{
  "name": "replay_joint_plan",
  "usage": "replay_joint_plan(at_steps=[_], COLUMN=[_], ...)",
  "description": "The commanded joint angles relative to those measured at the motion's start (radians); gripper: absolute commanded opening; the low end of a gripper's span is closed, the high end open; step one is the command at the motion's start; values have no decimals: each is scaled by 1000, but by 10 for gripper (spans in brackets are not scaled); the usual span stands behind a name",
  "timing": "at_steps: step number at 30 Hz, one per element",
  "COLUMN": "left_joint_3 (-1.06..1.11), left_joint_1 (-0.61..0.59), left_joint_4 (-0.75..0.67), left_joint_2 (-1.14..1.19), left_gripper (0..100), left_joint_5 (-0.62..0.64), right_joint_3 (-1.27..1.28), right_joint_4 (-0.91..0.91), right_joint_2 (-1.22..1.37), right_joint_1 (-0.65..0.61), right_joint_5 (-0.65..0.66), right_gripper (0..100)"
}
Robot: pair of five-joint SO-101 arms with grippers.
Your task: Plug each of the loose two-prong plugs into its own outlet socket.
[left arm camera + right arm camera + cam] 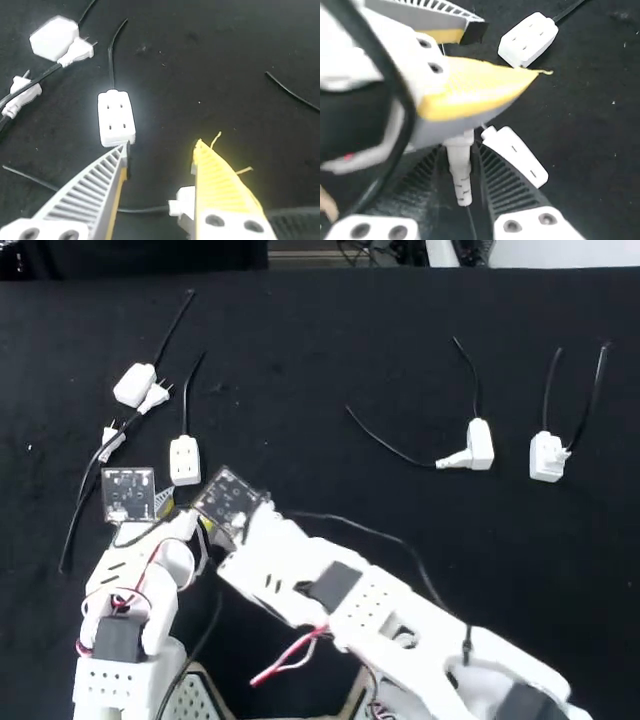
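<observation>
Table (330, 360): black and flat.
Left gripper (161, 147): partly open, with nothing in it.
Outlet socket (116, 117): lies flat, just past the tips of the open fingers.
Right gripper (459, 150): closed tight on a white plug (461, 172).
Second socket (516, 156): lies just beside that plug.

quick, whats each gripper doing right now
left gripper: open, holding nothing
right gripper: closed on a plug

The table (330, 310) has a plain black surface.
</observation>
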Motion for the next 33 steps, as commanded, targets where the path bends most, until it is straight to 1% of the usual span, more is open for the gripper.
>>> replay_joint_plan(at_steps=[1, 6, 11, 23, 26, 28, 30, 33], left_joint_3=[-1, -1, 1, -4, -24, -56, -93, -134], left_joint_1=[21, 12, 12, 10, 7, -24, -61, -136], left_joint_4=[-11, -12, -12, -12, -57, -81, -91, -83], left_joint_2=[9, 9, 9, 9, 8, 8, 8, 8], left_gripper=[213, 213, 213, 213, 213, 213, 213, 213], left_joint_5=[-35, -35, -35, -34, -3, 52, 89, 101], right_joint_3=[38, 110, 162, 179, 202, 219, 231, 223], right_joint_4=[15, 18, 18, 20, 20, 20, 20, 69], right_joint_2=[-200, -360, -463, -490, -489, -489, -489, -489], right_joint_1=[23, 28, 28, 28, 29, 46, 94, 173], right_joint_5=[-8, -8, 40, 40, 48, 48, 48, 48], right_gripper=[11, 11, 11, 11, 11, 11, 11, 11])
